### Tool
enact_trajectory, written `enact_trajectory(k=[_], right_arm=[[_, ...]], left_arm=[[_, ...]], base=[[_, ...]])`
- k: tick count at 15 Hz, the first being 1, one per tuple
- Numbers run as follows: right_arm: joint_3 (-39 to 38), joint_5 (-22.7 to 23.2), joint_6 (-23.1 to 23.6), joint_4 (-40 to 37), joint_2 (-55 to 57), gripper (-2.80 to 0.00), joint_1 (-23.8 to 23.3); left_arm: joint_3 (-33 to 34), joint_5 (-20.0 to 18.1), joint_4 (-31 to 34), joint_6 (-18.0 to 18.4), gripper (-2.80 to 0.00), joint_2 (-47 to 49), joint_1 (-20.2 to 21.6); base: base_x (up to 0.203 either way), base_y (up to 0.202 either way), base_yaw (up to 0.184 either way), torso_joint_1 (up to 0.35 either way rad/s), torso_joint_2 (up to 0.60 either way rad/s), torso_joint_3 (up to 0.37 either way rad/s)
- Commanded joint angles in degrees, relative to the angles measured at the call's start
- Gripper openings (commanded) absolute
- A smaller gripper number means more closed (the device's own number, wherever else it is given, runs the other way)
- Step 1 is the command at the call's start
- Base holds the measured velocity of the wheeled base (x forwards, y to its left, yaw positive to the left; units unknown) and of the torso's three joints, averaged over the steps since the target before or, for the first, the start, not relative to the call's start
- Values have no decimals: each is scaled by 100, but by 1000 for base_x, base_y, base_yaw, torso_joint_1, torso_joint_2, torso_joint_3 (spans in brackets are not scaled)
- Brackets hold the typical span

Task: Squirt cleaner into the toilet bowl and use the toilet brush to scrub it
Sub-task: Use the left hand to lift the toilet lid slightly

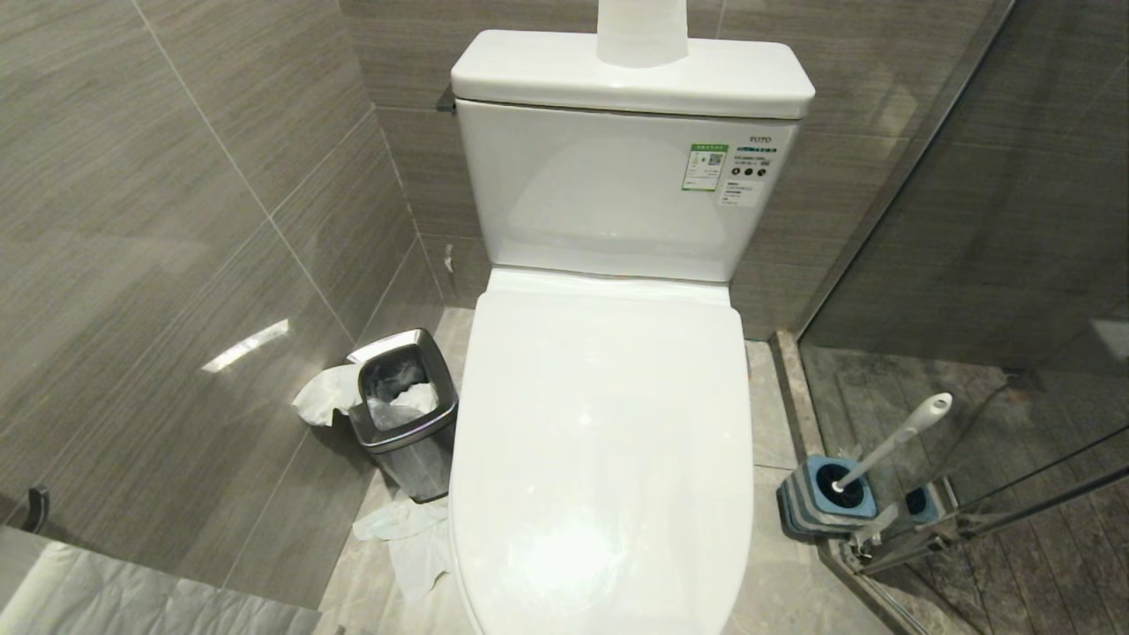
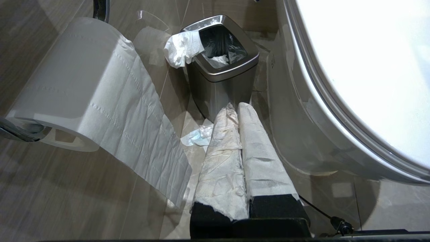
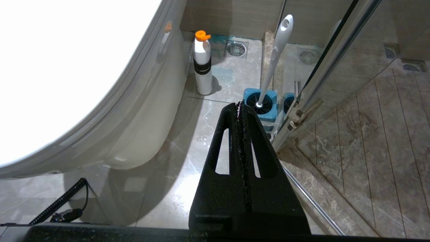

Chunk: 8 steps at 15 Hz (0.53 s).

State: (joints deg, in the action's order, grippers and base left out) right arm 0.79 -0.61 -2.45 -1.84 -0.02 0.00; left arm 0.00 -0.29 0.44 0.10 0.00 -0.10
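Observation:
The white toilet bowl (image 1: 604,441) fills the middle of the head view with its lid down, so the basin is hidden. The toilet brush (image 1: 895,438) leans in its blue holder (image 1: 825,498) on the floor to the toilet's right; its white handle (image 3: 277,57) also shows in the right wrist view. A white cleaner bottle with an orange cap (image 3: 203,64) stands on the floor beside the toilet base. My left gripper (image 2: 235,107), its fingers wrapped in white paper, is shut and empty left of the toilet. My right gripper (image 3: 239,105) is shut and empty, short of the holder.
A square steel bin (image 1: 406,410) with tissue hanging over its rim stands left of the toilet, with crumpled paper (image 1: 406,534) on the floor near it. A toilet-paper roll (image 2: 77,90) hangs on the left wall. A glass shower door (image 1: 970,265) borders the right side.

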Motion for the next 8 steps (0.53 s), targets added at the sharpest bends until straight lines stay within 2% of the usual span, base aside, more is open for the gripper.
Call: enact_trajectory(k=[1,8], right_arm=[[0,0,-1,0,2,-280,0],[0,0,-1,0,2,-280,0]], left_arm=[[9,3,0,-1,-280,0,1],[9,1,0,-1,-280,2,4]], base=[[0,0,0,0,0,0],[0,0,0,0,0,0]])
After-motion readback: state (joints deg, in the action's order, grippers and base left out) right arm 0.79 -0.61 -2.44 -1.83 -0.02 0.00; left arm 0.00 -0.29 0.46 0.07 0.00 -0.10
